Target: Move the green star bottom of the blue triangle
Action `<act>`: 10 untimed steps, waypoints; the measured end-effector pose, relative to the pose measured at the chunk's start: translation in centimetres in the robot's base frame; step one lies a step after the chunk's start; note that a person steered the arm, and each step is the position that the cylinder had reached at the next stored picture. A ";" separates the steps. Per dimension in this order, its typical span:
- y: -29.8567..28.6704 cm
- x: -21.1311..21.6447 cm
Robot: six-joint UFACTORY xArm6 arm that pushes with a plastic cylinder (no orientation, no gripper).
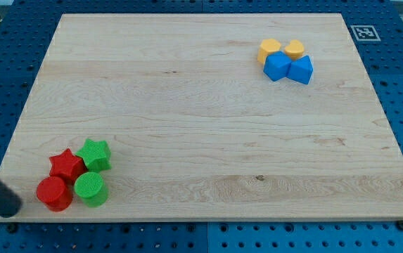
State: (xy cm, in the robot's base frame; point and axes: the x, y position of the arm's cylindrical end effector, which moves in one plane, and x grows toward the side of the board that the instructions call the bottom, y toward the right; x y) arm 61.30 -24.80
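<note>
My tip [10, 209] sits at the far lower left of the view, right at the edge of the wooden worktop [201, 126], with the dark rod running off toward the view's left edge. There is no hand on this arm, only the rod, and it has hold of nothing. The tip is just beside the red cylinder [53, 193], at its 9 o'clock, with a narrow gap between them.

The red cylinder belongs to a tight cluster of four. At its 1 o'clock lies the red star [67, 166], touching it. At its 3 o'clock stands the green cylinder [89, 188], close against it. The green star [94, 154] is at the 12 o'clock of the green cylinder and just at the 2 o'clock of the red star, touching both.

Well apart, toward 2 o'clock across the board, is a second cluster. An orange hexagon-like block [270, 49] and an orange heart-like block [295, 49] sit side by side. Directly at their 6 o'clock, touching them, are a blue block [277, 67] of unclear shape and, at its 3 o'clock, the blue triangle [301, 70].
</note>
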 end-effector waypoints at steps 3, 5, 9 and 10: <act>2.7 -0.8; 1.8 -0.7; 3.3 -7.4; 8.1 -9.3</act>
State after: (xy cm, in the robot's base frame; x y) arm 51.97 -16.72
